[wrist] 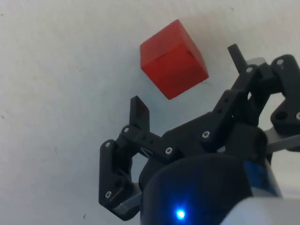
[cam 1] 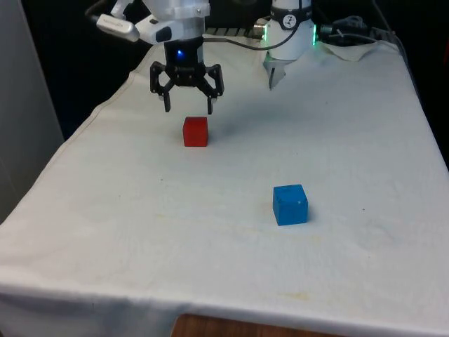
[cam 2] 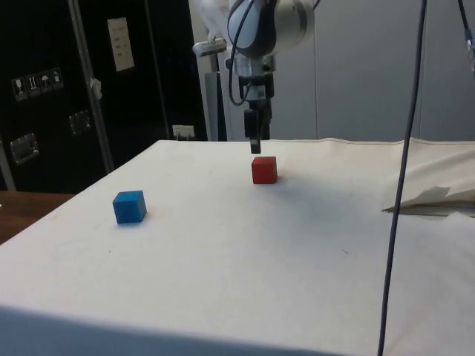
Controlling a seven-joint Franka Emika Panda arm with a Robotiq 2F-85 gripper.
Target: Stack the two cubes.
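Front view, gripper: the black gripper (cam 1: pixel 188 107) hangs above the white cloth (cam 1: pixel 140 232), its two fingers spread wide with nothing between them.
Front view, red cube: the red cube (cam 1: pixel 196 131) sits on the cloth just below the fingertips, at about 6 o'clock from the gripper, not touched by either finger.
Front view, blue cube: the blue cube (cam 1: pixel 290 204) stands alone on the cloth, well apart from the red one, at roughly 4 o'clock from it.
Side view, gripper: the gripper (cam 2: pixel 254 142) points straight down, its tips just above the red cube (cam 2: pixel 263 169) with a small gap; seen edge-on here, the spread of the fingers cannot be judged.
Side view, blue cube: the blue cube (cam 2: pixel 130 206) lies at about 8 o'clock from the red cube, well apart from it and nearer the table's corner.
Wrist view, gripper: the gripper (wrist: pixel 187 89) is wide open and holds nothing.
Wrist view, red cube: the red cube (wrist: pixel 172 59) rests on the cloth beyond the fingertips, squared up with the fingers and lying nearer one of them, clear of both.
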